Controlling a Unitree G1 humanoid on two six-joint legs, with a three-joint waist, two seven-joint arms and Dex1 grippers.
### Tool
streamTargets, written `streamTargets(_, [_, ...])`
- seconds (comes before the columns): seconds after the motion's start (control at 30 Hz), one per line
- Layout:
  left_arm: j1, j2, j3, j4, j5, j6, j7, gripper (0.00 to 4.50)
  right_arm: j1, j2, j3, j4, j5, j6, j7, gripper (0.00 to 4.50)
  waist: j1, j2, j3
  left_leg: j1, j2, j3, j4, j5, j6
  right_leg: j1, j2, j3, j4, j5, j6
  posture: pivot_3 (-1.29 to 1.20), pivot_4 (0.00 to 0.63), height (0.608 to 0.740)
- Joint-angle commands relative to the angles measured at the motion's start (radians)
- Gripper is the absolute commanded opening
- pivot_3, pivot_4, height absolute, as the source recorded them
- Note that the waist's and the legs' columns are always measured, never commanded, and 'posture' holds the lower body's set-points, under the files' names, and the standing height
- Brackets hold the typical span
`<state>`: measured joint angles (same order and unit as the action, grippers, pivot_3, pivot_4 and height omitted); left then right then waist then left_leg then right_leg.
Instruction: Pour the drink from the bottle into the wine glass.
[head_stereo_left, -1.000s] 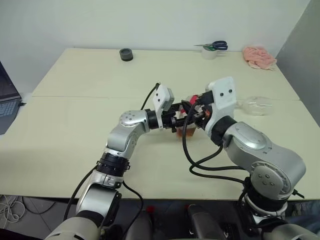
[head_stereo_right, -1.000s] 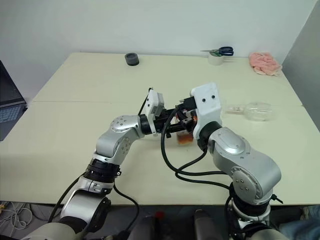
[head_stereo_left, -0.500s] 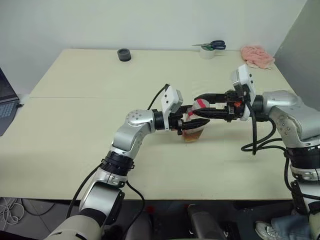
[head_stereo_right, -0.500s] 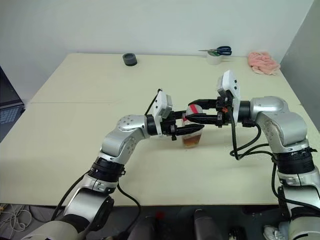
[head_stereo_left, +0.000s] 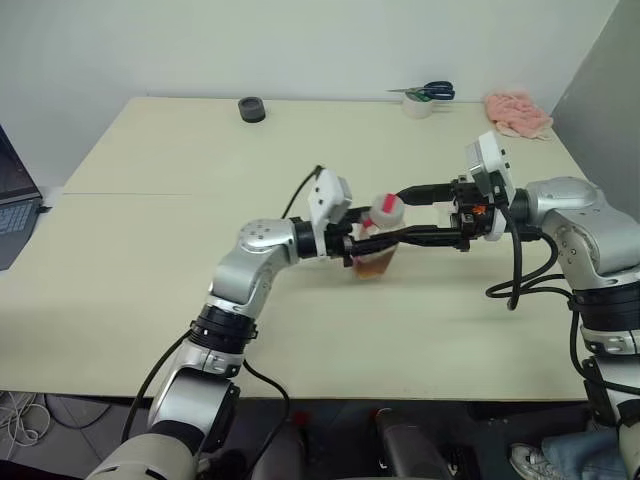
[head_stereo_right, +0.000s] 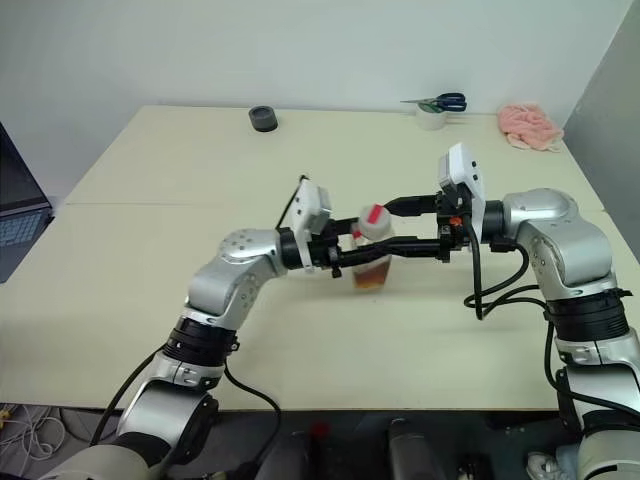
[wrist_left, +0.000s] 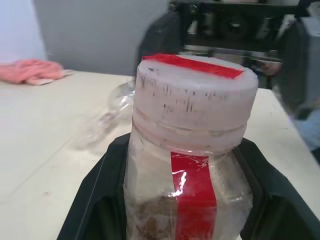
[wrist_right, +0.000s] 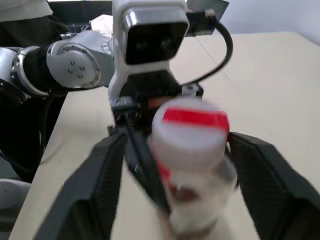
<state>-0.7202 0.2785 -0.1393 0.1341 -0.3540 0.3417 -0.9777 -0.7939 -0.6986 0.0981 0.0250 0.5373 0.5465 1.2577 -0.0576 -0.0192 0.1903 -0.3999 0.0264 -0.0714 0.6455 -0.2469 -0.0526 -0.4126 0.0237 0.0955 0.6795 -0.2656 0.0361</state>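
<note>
Left gripper (head_stereo_left: 352, 240) is clamped on the bottle (head_stereo_left: 377, 240) body, holding it upright over mid-table; right gripper (head_stereo_left: 402, 213) has its fingers spread wide either side of the cap (head_stereo_left: 388, 209), not gripping it yet. Step in hand looks like uncapping: centre the right fingers on the cap, close squarely, twist while the left keeps the body steady and vertical so the drink (head_stereo_left: 372, 265) in the lower part doesn't slosh. Wine glass (wrist_left: 107, 112) seems to lie on its side farther along the table (head_stereo_left: 150, 300), well apart. Count: one bottle, one glass, one pink cloth (head_stereo_left: 518, 112), one pair of scissors (head_stereo_left: 428, 93), one dark tape roll (head_stereo_left: 252, 108).
</note>
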Motion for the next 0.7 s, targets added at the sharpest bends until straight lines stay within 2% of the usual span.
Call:
streamTargets(0.03, [-0.012, -0.009, 0.016, -0.015, -0.014, -0.017, 0.004, 2.16, -0.010, -0.004, -0.046, -0.011, 0.022, 0.002, 0.008, 4.50, 0.002, 0.000, 0.000, 0.000, 0.000, 0.000, 0.000, 0.000, 0.000, 0.000, 0.000, 0.000, 0.000, 0.000, 0.000, 0.00, 0.150, 0.740])
streamTargets(0.2, [-0.014, -0.014, 0.017, -0.009, -0.011, -0.019, 0.002, 2.16, -0.011, 0.013, -0.091, -0.015, 0.028, 0.001, -0.039, 4.50, 0.004, 0.000, 0.000, -0.001, -0.001, 0.000, 0.000, 0.000, 0.000, 0.000, -0.002, 0.000, 0.000, 0.000, 0.000, 0.00, 0.150, 0.740])
streamTargets(0.4, [-0.018, -0.016, 0.017, -0.002, -0.012, -0.021, -0.002, 2.16, 0.015, 0.039, -0.151, -0.099, 0.040, 0.047, -0.170, 4.50, 0.004, 0.000, 0.000, 0.000, -0.001, 0.000, 0.000, 0.000, 0.000, 0.000, -0.001, 0.000, 0.000, 0.000, 0.000, 0.00, 0.150, 0.740])
streamTargets(0.7, [-0.016, -0.021, 0.016, 0.001, -0.014, -0.023, -0.004, 2.16, 0.068, 0.149, -0.154, -0.450, 0.074, 0.316, -0.571, 4.50, 0.003, 0.000, 0.000, 0.000, -0.001, -0.001, 0.000, 0.000, 0.000, 0.000, -0.001, 0.000, 0.001, 0.000, 0.000, 0.00, 0.150, 0.740])
